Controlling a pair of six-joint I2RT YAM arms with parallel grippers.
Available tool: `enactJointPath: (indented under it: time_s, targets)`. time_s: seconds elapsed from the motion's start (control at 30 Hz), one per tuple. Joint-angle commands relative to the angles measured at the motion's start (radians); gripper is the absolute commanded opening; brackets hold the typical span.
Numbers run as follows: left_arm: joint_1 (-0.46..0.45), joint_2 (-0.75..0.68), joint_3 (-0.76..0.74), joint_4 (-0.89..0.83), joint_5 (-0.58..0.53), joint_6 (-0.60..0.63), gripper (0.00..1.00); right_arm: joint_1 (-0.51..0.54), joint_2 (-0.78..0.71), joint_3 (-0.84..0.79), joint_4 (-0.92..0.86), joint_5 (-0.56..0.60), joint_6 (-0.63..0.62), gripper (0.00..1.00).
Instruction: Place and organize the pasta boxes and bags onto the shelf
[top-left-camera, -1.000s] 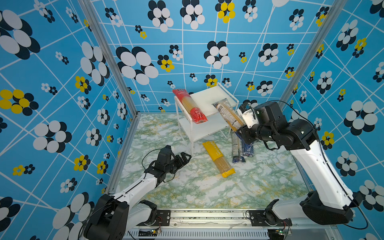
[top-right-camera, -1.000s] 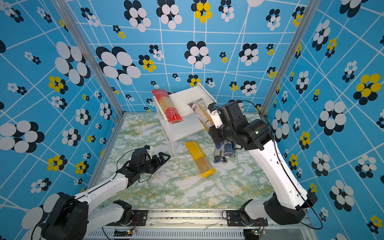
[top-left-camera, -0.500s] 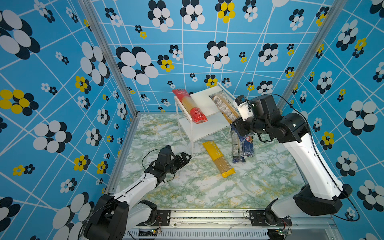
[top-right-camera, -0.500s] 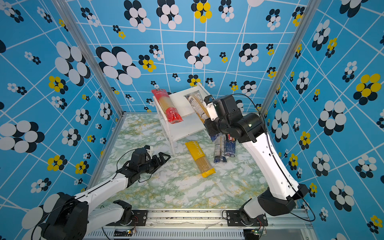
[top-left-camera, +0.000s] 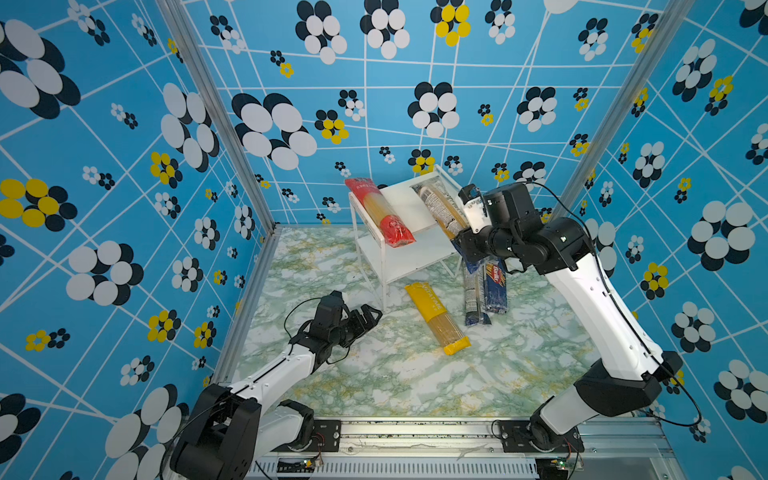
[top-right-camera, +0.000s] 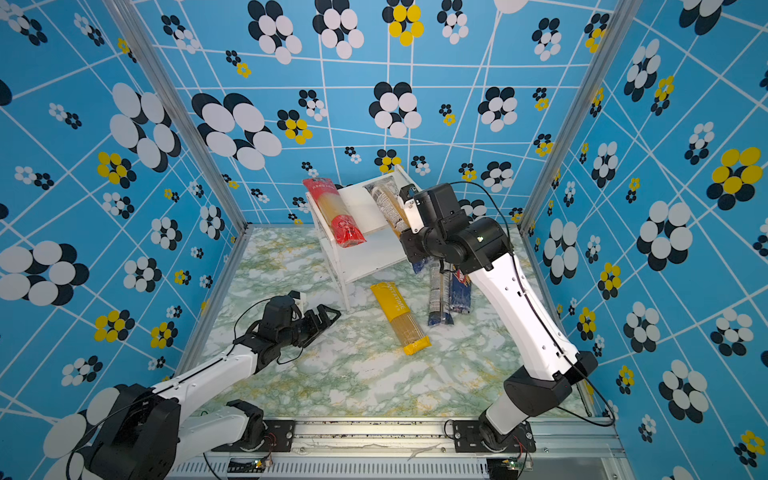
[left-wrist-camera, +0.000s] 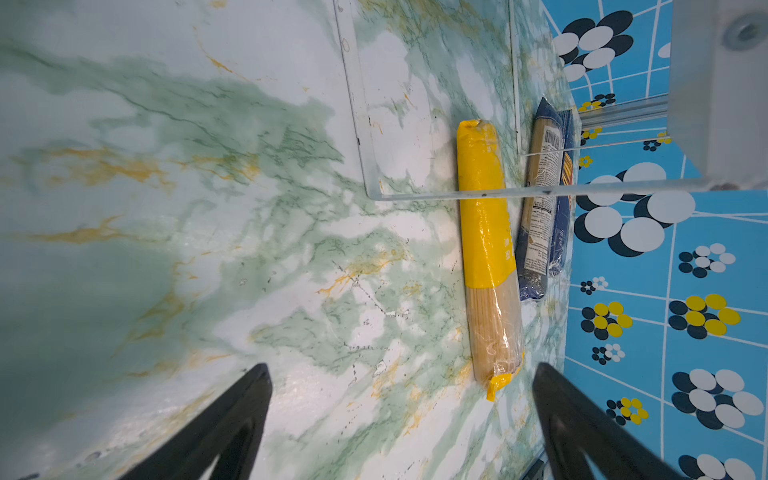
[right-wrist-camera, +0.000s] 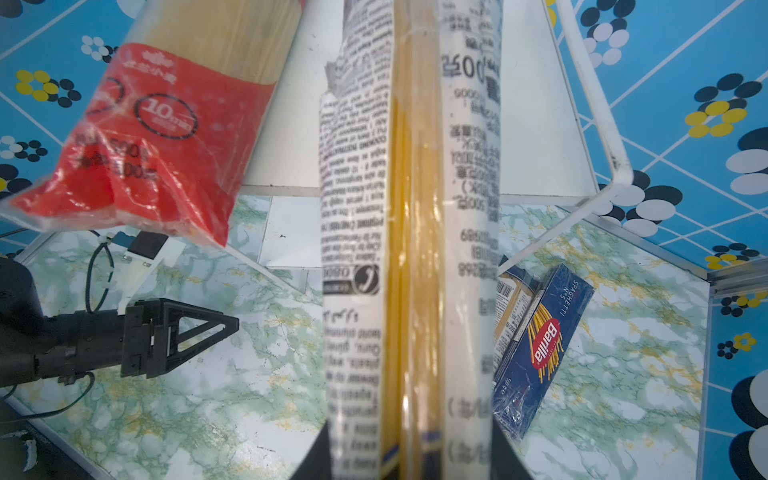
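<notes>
Five long spaghetti packs are in view, two at the small two-tier shelf (top-left-camera: 409, 254) of white boards on a white frame and three on the green-veined marble tabletop (top-left-camera: 374, 374).

On the left of the top board lies the one red-ended clear bag (top-left-camera: 380, 214), its red end jutting past the front edge. Along the right side stretches one see-through bag with printed labels (top-left-camera: 438, 208). The right gripper (right-wrist-camera: 409, 457) is clamped on its near end, which overhangs the board. Whether the far end rests on the board I cannot tell.

On the tabletop, in front of the shelf, lies the one yellow pack (top-left-camera: 436, 318). Beside it lie a second see-through bag with navy ends (top-left-camera: 473, 297) and, touching that, the one navy Barilla box (top-left-camera: 496, 286).

The left gripper (left-wrist-camera: 401, 368) hovers low over the tabletop, jaws spread wide and holding nothing.
</notes>
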Motion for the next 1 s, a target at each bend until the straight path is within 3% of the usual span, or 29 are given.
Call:
enactJointPath:
  time_s: [0.0, 0.97]
  targets:
    - [0.009, 0.008, 0.037, 0.001, 0.019, 0.025, 0.99, -0.008, -0.013, 0.073, 0.19, 0.026, -0.014, 0.0]
    - [0.045, -0.092, 0.015, -0.045, 0.033, 0.033, 0.99, -0.018, 0.201, 0.294, 0.247, 0.02, -0.012, 0.0]
